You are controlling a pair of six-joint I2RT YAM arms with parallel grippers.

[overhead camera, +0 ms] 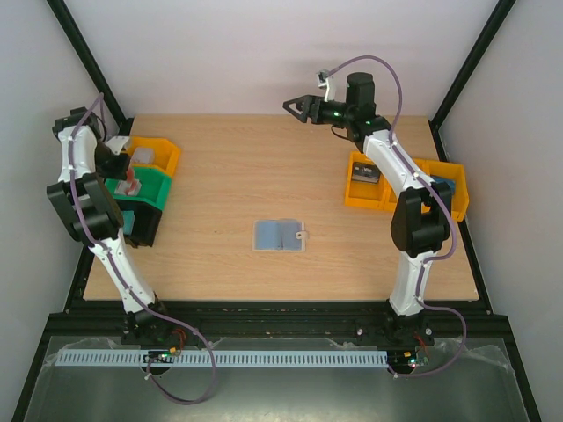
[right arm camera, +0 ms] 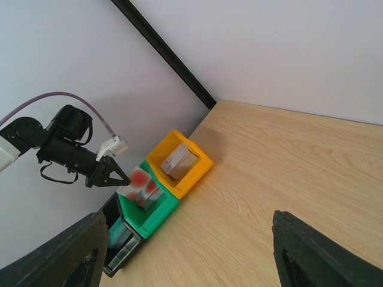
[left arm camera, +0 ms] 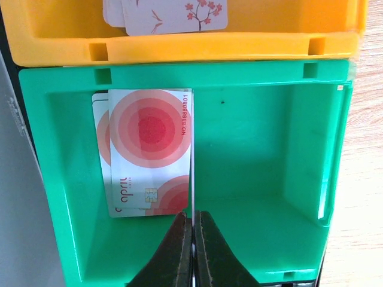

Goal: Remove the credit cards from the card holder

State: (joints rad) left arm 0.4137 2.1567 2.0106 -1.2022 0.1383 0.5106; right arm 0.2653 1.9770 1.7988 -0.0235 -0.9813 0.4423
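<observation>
The card holder (overhead camera: 280, 236) lies open on the middle of the table, blue inside up, snap tab to its right. My left gripper (overhead camera: 129, 174) hangs over the green bin (overhead camera: 157, 188) at the left edge. In the left wrist view it (left arm camera: 192, 216) is shut on a thin credit card (left arm camera: 192, 149) seen edge-on, standing upright. Two red-circled credit cards (left arm camera: 143, 149) lie flat in the left half of the green bin (left arm camera: 239, 75). My right gripper (overhead camera: 297, 107) is open and empty, raised at the back; its fingers (right arm camera: 299, 251) stand wide apart.
A yellow bin (overhead camera: 164, 155) with flowered cards (left arm camera: 173, 15) stands behind the green one, and a black bin (overhead camera: 141, 225) in front of it. Two more yellow bins (overhead camera: 365, 189) stand at the right edge. The left arm (right arm camera: 72, 149) shows in the right wrist view.
</observation>
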